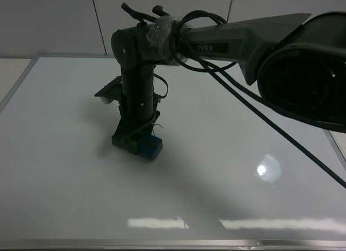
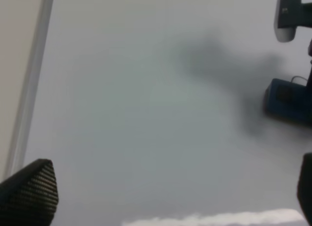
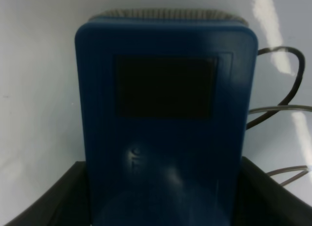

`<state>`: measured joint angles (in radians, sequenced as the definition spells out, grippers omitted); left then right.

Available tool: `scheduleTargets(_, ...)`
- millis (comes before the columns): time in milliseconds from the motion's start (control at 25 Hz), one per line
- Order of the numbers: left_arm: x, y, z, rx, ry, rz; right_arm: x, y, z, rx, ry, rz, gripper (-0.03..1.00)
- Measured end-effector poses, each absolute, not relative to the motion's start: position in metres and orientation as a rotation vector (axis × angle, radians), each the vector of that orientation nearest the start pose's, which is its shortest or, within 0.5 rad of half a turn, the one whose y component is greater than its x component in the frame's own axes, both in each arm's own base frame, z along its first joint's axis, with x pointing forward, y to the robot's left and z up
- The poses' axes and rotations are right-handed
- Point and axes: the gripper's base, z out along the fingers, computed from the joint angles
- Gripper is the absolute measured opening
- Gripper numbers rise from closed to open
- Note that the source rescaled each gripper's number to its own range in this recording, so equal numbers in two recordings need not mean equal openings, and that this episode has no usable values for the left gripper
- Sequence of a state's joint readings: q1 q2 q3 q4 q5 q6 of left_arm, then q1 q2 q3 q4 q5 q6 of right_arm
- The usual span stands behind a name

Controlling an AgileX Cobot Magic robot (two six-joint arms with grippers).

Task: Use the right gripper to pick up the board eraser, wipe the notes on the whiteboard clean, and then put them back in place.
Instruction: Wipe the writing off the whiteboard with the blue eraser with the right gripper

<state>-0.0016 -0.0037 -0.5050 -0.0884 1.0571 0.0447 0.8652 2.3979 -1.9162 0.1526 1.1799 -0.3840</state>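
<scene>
The whiteboard (image 1: 65, 170) fills the view. Left of the board's middle, the right hand (image 1: 138, 144) points down and pinches the blue board eraser (image 1: 150, 147), which sits against the board. The left hand (image 2: 168, 199) hangs spread above the board.

Blue board eraser (image 3: 165, 138) between fingers (image 3: 46, 204); whiteboard (image 3: 34, 65) beneath

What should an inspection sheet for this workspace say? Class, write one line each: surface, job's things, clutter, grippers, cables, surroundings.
Surface: whiteboard, glossy, glare patches, no marks seen.
Job's things: blue board eraser, held low over the board; notes: nothing seen.
Clutter: nothing seen.
Grippers: right gripper shut on the eraser; left gripper open, empty.
Cables: black cables loop off the right arm.
Surroundings: pale wall panels behind.
</scene>
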Motion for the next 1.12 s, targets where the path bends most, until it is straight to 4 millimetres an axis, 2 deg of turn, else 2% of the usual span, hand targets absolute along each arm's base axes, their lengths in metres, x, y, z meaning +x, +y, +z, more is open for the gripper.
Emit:
scheduleTargets(280,-0.006,-0.007,0.279,0.051,2.029,-0.078,0.3,0.367,0.12,-1.767,2.633,0.222,0.0)
scheduleTargets(440,-0.006,-0.007,0.279,0.051,2.029,-0.078,0.312,0.359,0.12,-1.695,2.676,0.281,0.0)
scheduleTargets(880,-0.006,-0.007,0.279,0.051,2.029,-0.078,0.376,0.295,0.122,-1.401,2.798,0.283,0.0)
scheduleTargets(960,-0.006,-0.007,0.279,0.051,2.029,-0.078,0.381,0.287,0.122,-1.367,2.817,0.28,0.0)
scheduleTargets(1120,-0.006,-0.007,0.279,0.051,2.029,-0.078,0.384,0.283,0.122,-1.36,2.821,0.268,0.0)
